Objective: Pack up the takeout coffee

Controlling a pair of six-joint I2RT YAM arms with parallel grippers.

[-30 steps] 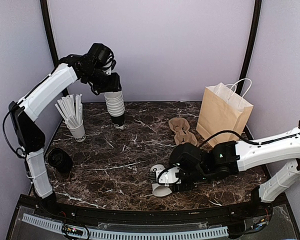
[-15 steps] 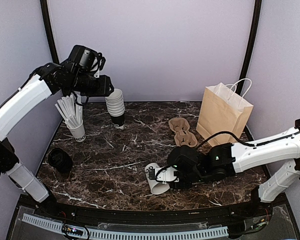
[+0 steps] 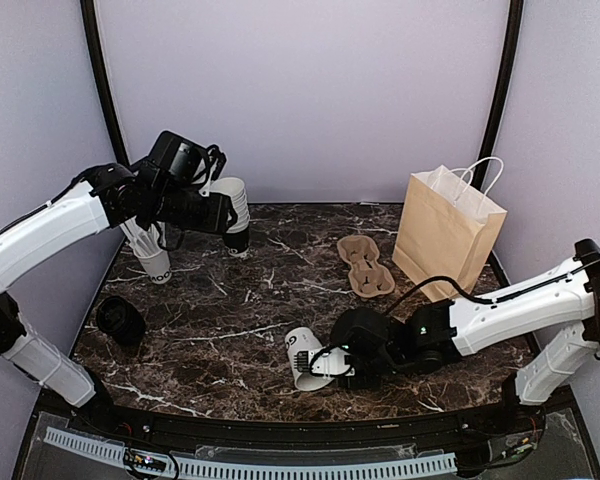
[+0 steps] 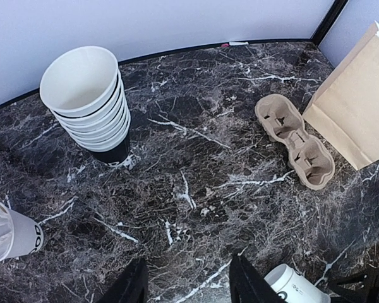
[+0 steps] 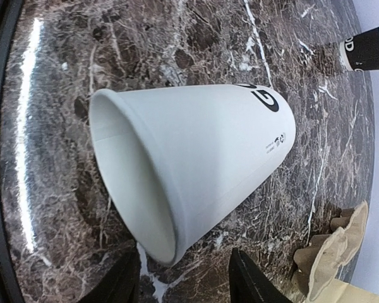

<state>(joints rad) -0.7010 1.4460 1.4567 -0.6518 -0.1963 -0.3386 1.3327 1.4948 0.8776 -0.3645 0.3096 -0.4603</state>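
Note:
No lidded white cup shows in any view. One lidless white paper cup (image 3: 302,355) lies on its side on the marble table near the front; it also shows in the right wrist view (image 5: 196,164) and the left wrist view (image 4: 297,287). My right gripper (image 3: 332,366) is open just right of the cup's open mouth, and in the right wrist view (image 5: 183,274) the rim sits just ahead of the jaws, not gripped. My left gripper (image 3: 223,212) hangs open and empty high beside the stack of lidless cups (image 3: 237,220), over bare marble in the left wrist view (image 4: 188,281).
The brown paper bag (image 3: 447,232) stands at the back right, with a pulp cup carrier (image 3: 365,265) to its left. A cup of white sticks (image 3: 155,262) stands at the back left, and a pile of black lids (image 3: 120,322) sits near the left edge.
My left arm has moved level to beside the cup stack. My right gripper has come down a little, and the lying cup has moved a little left.

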